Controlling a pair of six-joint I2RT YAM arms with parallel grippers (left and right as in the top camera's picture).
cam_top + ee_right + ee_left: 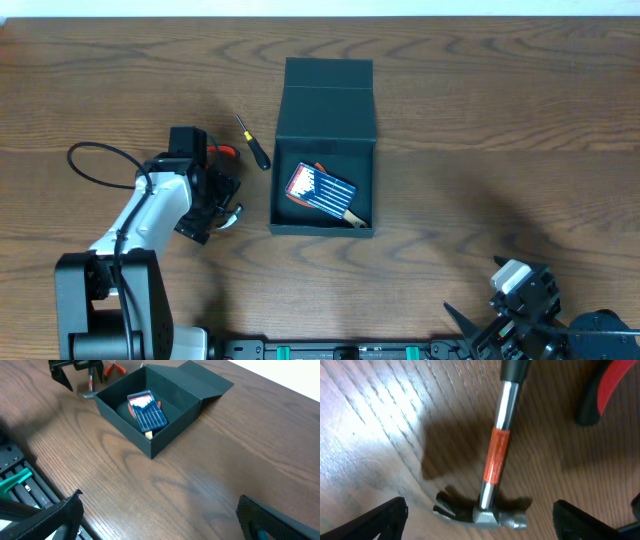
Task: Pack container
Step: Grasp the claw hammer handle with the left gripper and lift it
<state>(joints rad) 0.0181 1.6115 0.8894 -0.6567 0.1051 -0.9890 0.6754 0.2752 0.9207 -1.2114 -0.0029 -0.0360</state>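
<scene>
Nearest the overhead lens, left arm (pixel 150 215) reaches out across the bench (pixel 480 130); left gripper (pixel 222 203) sits low over a hammer (pixel 234 213), which is mostly hidden. Container (pixel 328 100) mid-bench, lid flap thrown back, blue striped pack (pixel 322 187) inside on something orange. Black-handled screwdriver (pixel 254 146) lies between container and gripper. Red-handled tool (pixel 224 150) beside the wrist, probably pliers. Right arm (pixel 530 295) at the near-right edge, well apart. Left wrist view: jaws released, spread wide either side of the hammer head, touching nothing; chrome shaft carries an orange label. Right wrist view: right gripper (pixel 160 520) jaws released, wide, only bare bench between them. Container sits beyond, open, with the pack lying tilted inside.
</scene>
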